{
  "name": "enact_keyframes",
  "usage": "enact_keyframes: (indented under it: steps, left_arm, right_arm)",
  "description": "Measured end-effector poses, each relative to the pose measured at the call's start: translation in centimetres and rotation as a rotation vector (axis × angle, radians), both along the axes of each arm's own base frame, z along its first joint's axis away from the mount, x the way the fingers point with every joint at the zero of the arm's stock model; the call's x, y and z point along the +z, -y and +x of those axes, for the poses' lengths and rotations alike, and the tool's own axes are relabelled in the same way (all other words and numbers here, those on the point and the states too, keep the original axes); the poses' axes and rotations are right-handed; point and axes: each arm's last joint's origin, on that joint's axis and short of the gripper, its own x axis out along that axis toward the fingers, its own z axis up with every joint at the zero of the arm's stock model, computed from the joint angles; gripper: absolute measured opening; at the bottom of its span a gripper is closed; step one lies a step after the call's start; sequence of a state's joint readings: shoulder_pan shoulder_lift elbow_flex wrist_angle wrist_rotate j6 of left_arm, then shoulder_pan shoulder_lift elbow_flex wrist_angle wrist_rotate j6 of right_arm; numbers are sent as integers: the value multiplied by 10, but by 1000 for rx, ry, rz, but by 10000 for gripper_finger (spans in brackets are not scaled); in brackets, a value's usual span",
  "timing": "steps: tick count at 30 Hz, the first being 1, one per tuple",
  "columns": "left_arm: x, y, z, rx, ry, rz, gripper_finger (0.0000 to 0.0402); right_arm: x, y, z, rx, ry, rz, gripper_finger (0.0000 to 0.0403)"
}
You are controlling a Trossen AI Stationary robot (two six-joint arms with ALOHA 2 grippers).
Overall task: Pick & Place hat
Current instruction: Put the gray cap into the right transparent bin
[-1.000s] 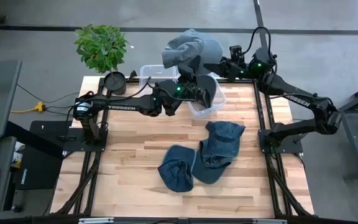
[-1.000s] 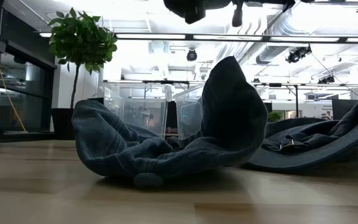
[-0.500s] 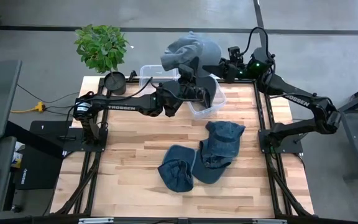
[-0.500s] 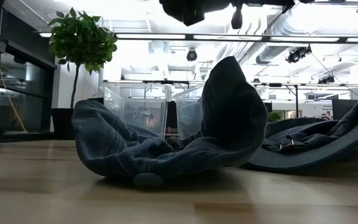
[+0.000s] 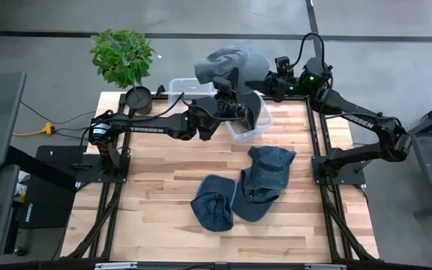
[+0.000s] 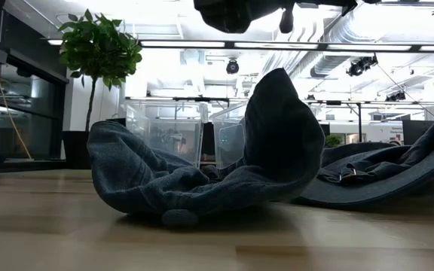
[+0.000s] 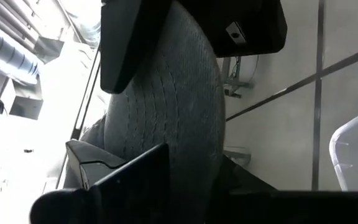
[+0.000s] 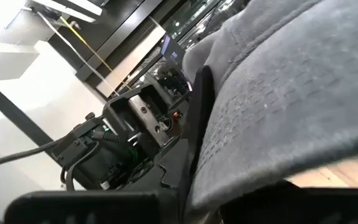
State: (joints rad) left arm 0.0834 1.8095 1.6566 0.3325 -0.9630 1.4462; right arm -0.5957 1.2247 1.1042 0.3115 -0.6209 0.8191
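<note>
Left fingers (image 7: 129,56) pinch grey hat (image 5: 227,64) above bin (image 5: 247,131).

Grey hat (image 5: 229,61), raised above the clear bins (image 5: 201,91): cloth, matt, with stitched concentric rows showing on its brim (image 7: 166,118).
Two blue hats beside the bins on the table (image 5: 156,187): blue bucket hat (image 5: 265,180) is denim-like cloth, matt; crumpled blue hat (image 5: 212,201) is soft, creased cloth.
Bins: clear plastic, glossy, smooth.
Table: light wood planks, smooth, faint sheen in the low view.
Table frame (image 5: 317,150): black metal, matt.
Plant pot (image 5: 138,98), beside the bins: dark, matt.
</note>
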Motion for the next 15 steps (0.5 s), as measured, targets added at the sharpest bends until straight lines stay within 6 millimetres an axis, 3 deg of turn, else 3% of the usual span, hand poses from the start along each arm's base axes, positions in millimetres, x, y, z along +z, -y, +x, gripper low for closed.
enact_keyframes:
  steps: [9, 15]
  left_arm:
    - [1, -3, -1, 20, 59, -32, 0]
    - [1, -3, -1, 13, 109, -61, 0]
  right_arm:
    - [0, 3, -5, 78, -11, -34, 100]
    - [0, 7, -7, 71, -11, -40, 90]
